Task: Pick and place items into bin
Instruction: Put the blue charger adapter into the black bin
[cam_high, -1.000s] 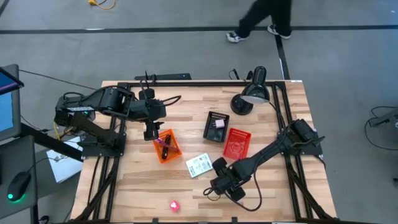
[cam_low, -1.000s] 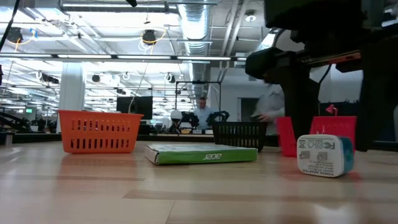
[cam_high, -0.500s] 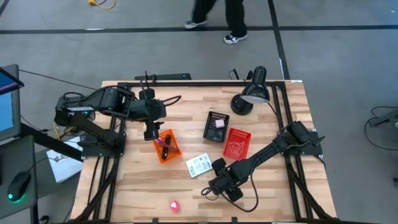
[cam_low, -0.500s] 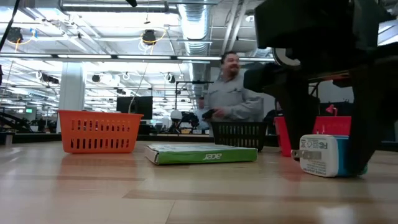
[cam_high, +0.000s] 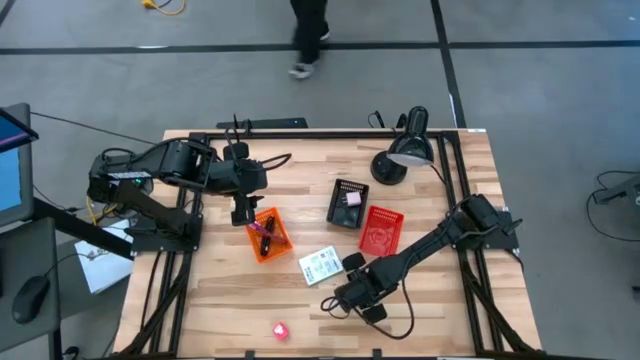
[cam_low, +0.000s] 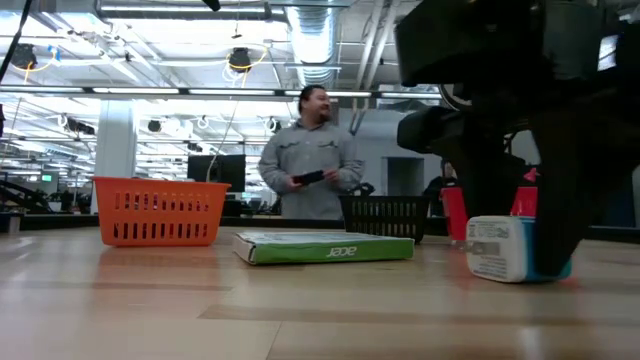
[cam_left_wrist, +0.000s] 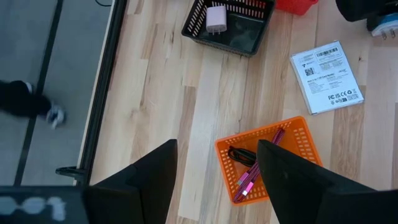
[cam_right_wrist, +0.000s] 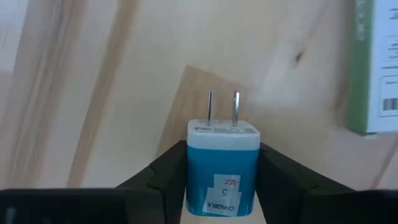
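A small blue-and-white plug charger (cam_right_wrist: 222, 167) sits between the fingers of my right gripper (cam_right_wrist: 222, 186), near the table's near edge. In the low view the charger (cam_low: 503, 248) is right of the white packet (cam_low: 325, 247). In the high view my right gripper (cam_high: 352, 290) hides it. My left gripper (cam_left_wrist: 214, 180) hangs open above the table beside the orange basket (cam_left_wrist: 273, 134), which holds purple-pink pen-like things (cam_left_wrist: 256, 168). A pink cube (cam_high: 280, 329) lies alone near the near edge. My right gripper pinches the charger by the two sides of its blue body (cam_right_wrist: 214, 177), one finger (cam_right_wrist: 165, 177) on each side. The white prong end (cam_right_wrist: 222, 130) points away from the wrist. The fingers come down from above. The charger's underside (cam_low: 505, 277) is at the tabletop.
A black basket (cam_high: 347, 203) holds a pale pink-white plug (cam_left_wrist: 216, 17), with a red basket (cam_high: 381, 230) beside it. A black desk lamp (cam_high: 400, 155) stands at the far right. A person (cam_low: 310, 150) stands beyond the table's far edge. Bare wood lies near the left front.
My right gripper has shifted a little toward the table's left, and the charger has gone with it. The charger has turned a little, but its printed face still fronts the near edge. A person has walked across behind the table.
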